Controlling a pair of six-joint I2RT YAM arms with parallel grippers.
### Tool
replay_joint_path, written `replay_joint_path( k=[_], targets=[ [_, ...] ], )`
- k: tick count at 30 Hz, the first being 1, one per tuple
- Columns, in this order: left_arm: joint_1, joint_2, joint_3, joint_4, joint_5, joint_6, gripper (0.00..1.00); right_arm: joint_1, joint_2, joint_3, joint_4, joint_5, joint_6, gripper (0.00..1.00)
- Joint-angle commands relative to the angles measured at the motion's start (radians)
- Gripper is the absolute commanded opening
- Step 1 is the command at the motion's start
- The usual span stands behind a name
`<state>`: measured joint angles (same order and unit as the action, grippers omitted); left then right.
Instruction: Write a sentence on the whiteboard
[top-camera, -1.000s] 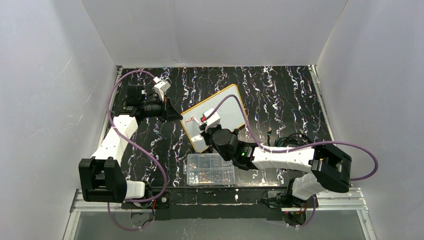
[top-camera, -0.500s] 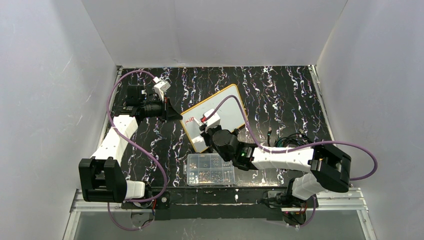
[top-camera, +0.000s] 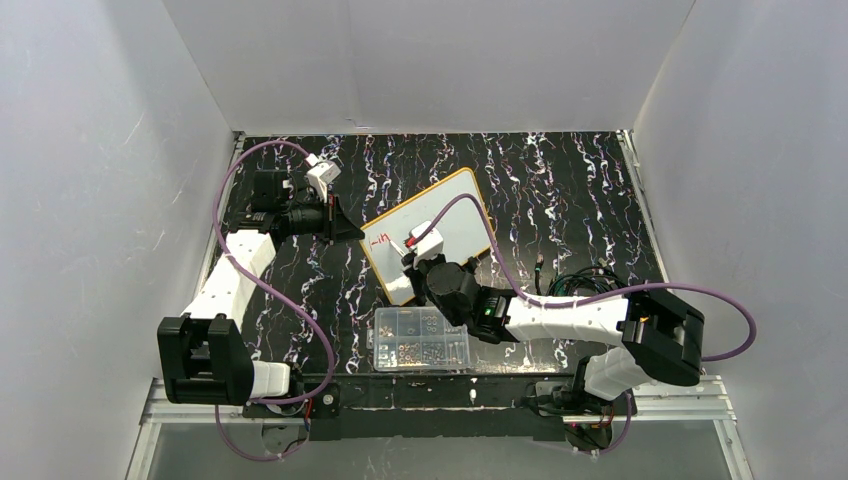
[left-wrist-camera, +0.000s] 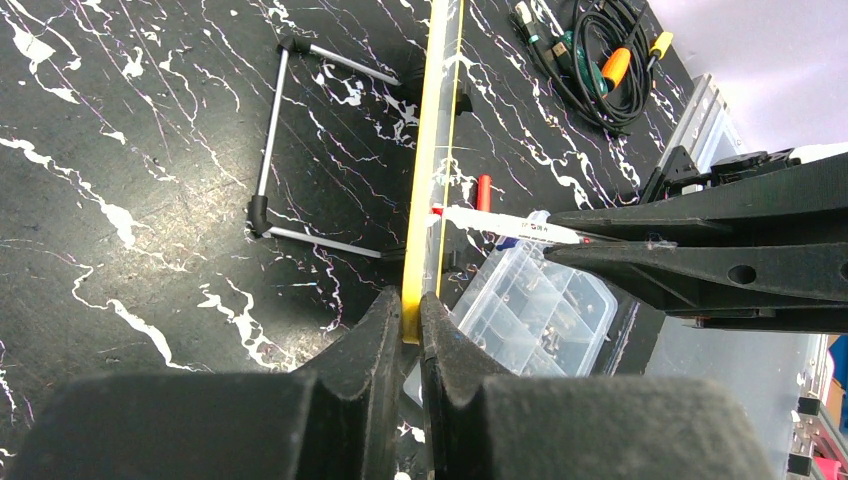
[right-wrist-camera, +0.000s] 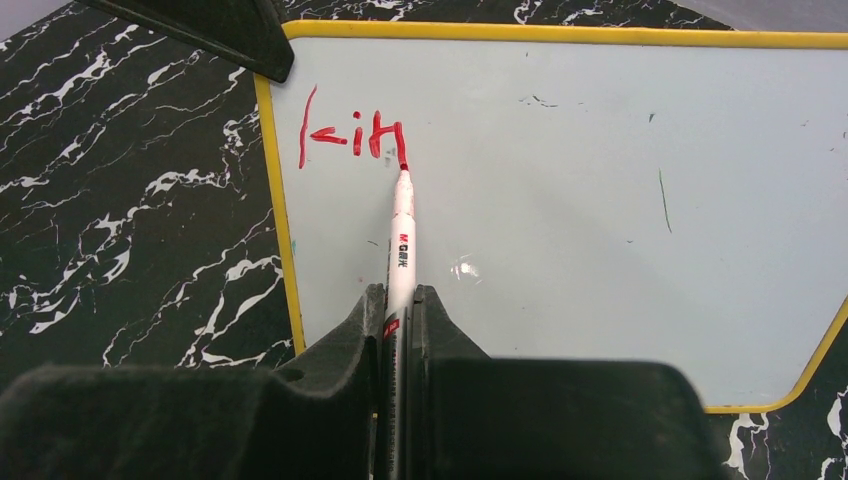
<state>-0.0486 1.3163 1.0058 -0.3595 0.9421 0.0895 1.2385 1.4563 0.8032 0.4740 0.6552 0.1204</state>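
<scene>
Marker (right-wrist-camera: 400, 232) farther along; whiteboard (right-wrist-camera: 600, 200) between left jaws

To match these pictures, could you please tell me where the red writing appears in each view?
Top external: red writing at the whiteboard left corner.
Left wrist: not visible; whiteboard seen edge-on.
Right wrist: red writing upper left, at the marker tip.
Shared landmark: the yellow rim.
</scene>
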Motion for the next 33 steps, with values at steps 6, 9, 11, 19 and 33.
replay_joint_path(
  k=[6,9,11,19,33],
  targets=[
    [-0.004,-0.044,0.002,-0.029,0.036,0.01,0.0,-0.001,-0.032,0.014,0.019,0.013,-0.01,0.01],
    [-0.004,-0.044,0.002,-0.029,0.032,0.01,0.0,-0.001,-0.043,0.013,0.018,0.009,-0.01,0.01],
    [-0.004,-0.046,0.002,-0.03,0.028,0.01,0.0,-0.001,-0.058,0.009,0.016,0.003,-0.008,0.01],
    [-0.004,-0.044,0.002,-0.029,0.026,0.009,0.0,-0.005,-0.141,-0.008,-0.002,0.009,-0.026,0.01],
    [-0.004,-0.037,0.002,-0.029,0.027,0.008,0.0,-0.048,-0.087,-0.01,0.037,-0.04,-0.039,0.01]
  ],
)
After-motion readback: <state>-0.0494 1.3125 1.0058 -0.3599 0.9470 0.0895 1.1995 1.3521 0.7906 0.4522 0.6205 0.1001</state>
